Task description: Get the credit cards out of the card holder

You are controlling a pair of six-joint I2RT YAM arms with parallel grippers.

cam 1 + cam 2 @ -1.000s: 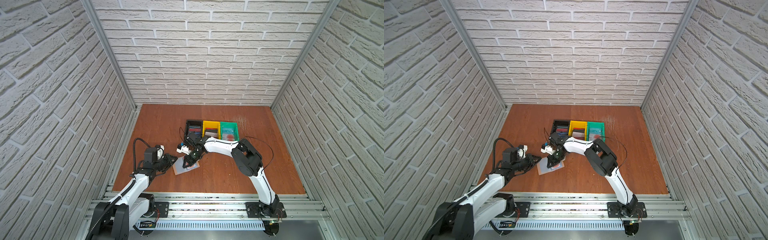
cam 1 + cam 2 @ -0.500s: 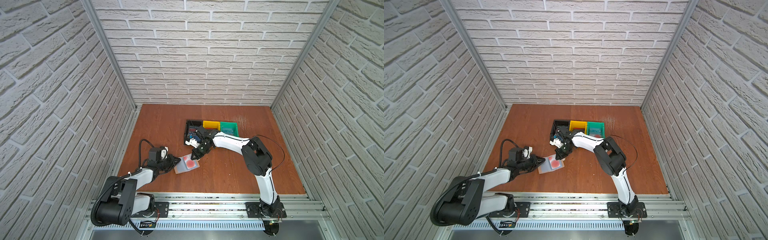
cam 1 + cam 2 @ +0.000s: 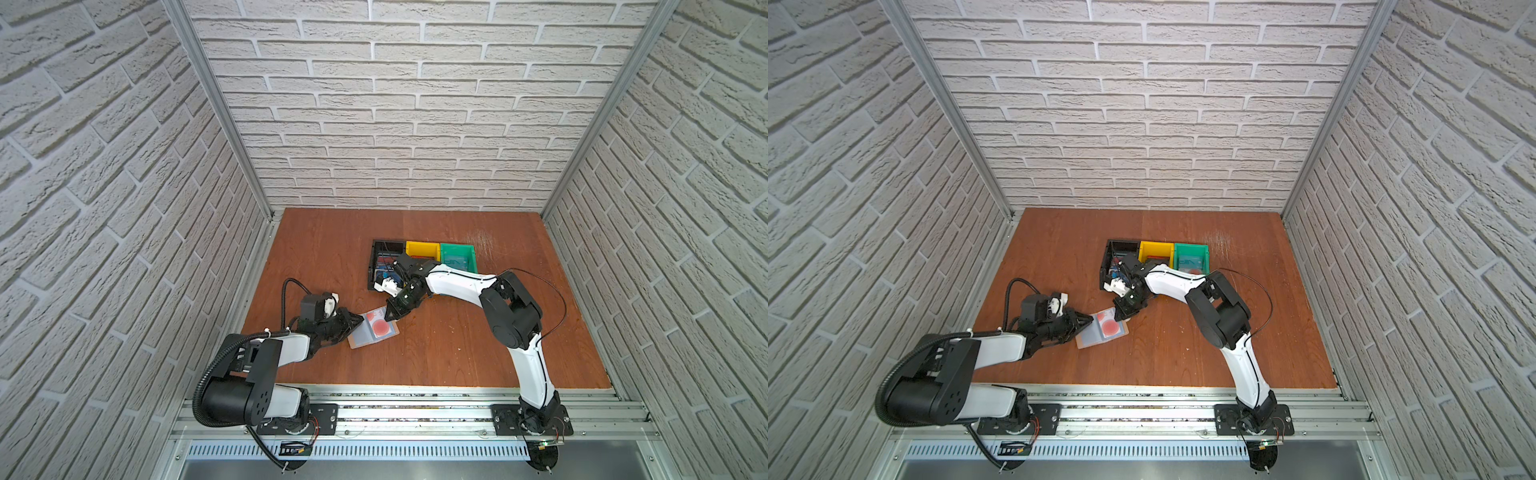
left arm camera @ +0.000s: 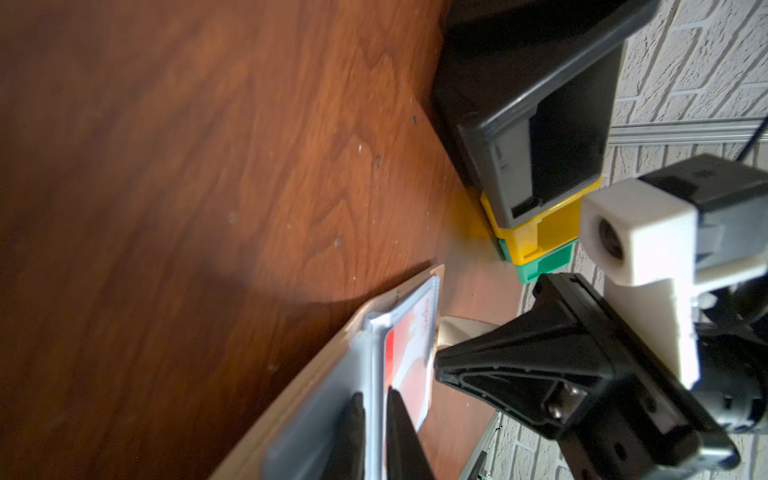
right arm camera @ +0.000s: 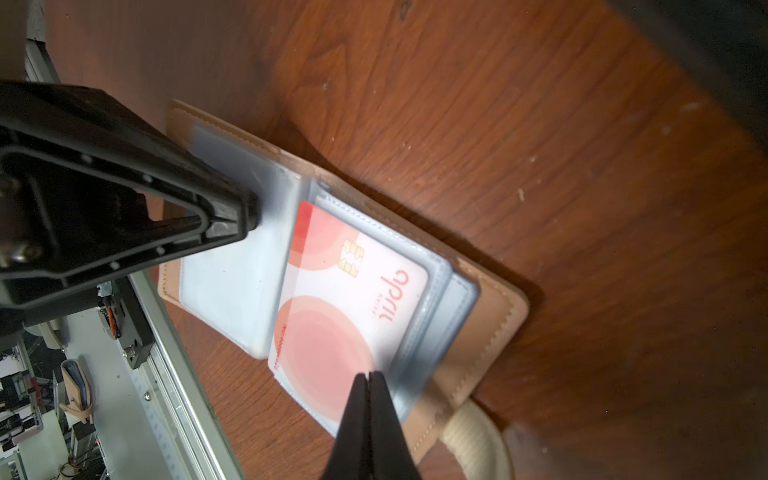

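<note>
Now, nearest the rail, the left pincer is clamped on one clear sleeve leaf of the card holder, its fingers nearly together with the film between them. The tan booklet lies open and flat on the tabletop, left of the middle, between the two arms.

Just beyond, a pale card with a red circle shows on the facing page. How far it sits inside its sleeve I cannot tell. The right pincer has its jaws together, tips at the card's edge beside the circle. Whether they nip the card or only touch it is unclear.

The card looks thin, stiff and slick, and the sleeve soft and clingy. It is probably best taken by a bare edge or corner and drawn flat along the sleeve. The light holder would likely slide unless kept pinned.

Farther back stand the black bin, yellow bin and green bin, touching in a row.
</note>
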